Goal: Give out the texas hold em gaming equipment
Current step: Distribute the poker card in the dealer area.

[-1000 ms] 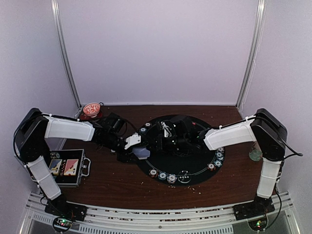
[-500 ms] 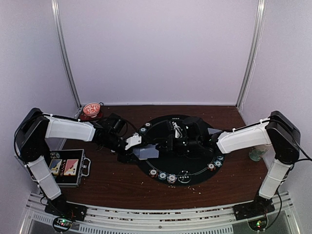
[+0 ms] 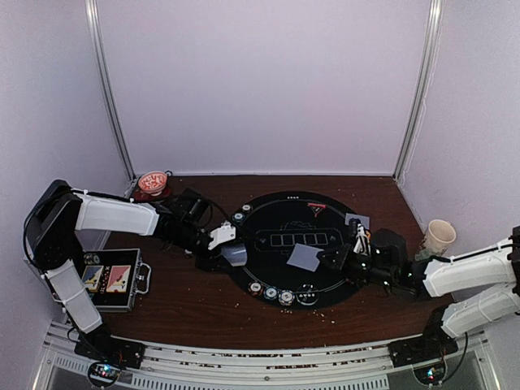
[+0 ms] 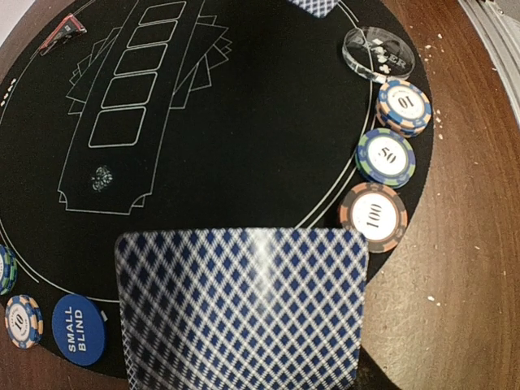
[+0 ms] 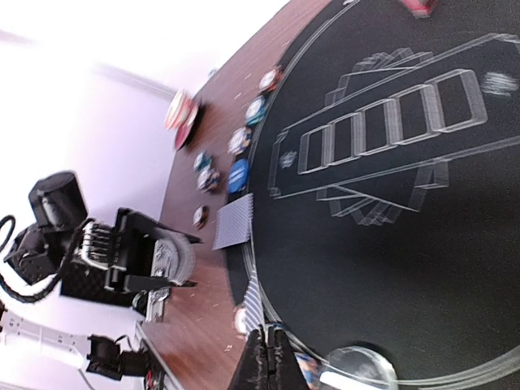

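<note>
**One card being dealt, right hand holding it and drawn back**

Nearest me, the small striped poker chips [image 3: 270,292] sit along the near rim of the round black felt mat [image 3: 276,272]. A clear round dealer button [image 4: 379,50] lies beside them. None of these has shifted.

Toward the left edge of the tabletop [image 3: 195,313], my left hand [image 3: 227,250] is clamped on the blue-and-white diamond-backed playing cards [image 4: 244,309]. They fill the bottom of that wrist view and hide my fingers, so I cannot count what is left. A round blue small-blind button [image 4: 79,328] lies just beside them.

A second ago my right hand [image 5: 268,351] was at that stack, and half a second ago it was carrying one card across. Now the single face-down card [image 3: 305,257] is held in my right hand over the mat, just on the near side of the printed row of boxes. My right hand has swung back toward the right edge, fingers pressed together on the card. I judge this deal unfinished, with more still to hand out.

Farther off, another face-down card [image 3: 356,220] rests by the mat's far right rim, and the red-triangle marker [image 3: 314,208] sits at its far rim. My arm's retreat has uncovered a pale paper cup [image 3: 439,236] at the right edge.

My right wrist view is blurred. The striped sliver just ahead of my fingers may be the held card edge-on, but I cannot be sure.
</note>
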`<state>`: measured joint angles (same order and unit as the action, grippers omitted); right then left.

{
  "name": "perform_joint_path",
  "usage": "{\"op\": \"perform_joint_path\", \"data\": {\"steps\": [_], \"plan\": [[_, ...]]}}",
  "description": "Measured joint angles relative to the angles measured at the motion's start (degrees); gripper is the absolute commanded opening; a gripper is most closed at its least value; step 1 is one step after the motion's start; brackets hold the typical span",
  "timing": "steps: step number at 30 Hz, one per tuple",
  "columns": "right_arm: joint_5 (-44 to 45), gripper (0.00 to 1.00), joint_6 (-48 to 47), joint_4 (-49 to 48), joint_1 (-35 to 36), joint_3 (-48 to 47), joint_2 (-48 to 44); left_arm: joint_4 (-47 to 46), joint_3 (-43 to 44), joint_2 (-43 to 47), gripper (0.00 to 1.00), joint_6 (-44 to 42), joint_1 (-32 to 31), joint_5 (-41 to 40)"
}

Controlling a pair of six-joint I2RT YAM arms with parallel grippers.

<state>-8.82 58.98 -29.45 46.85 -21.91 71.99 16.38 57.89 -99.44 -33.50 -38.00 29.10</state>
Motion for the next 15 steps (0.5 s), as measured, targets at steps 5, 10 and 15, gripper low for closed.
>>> {"op": "perform_joint_path", "data": {"steps": [5, 10, 15], "plan": [[12.5, 0.00, 5.8, -1.2, 2.8, 12.3, -11.3, 0.0, 0.0, 0.0, 0.48, 0.1, 0.0, -0.1], [22.2, 0.00, 9.5, 1.2, 7.6, 15.3, -17.1, 0.0, 0.0, 0.0, 0.48, 0.2, 0.0, -0.2], [28.8, 0.00, 12.3, 4.1, 12.6, 15.2, -16.4, 0.0, 0.1, 0.0, 0.48, 0.2, 0.0, -0.2]]}}
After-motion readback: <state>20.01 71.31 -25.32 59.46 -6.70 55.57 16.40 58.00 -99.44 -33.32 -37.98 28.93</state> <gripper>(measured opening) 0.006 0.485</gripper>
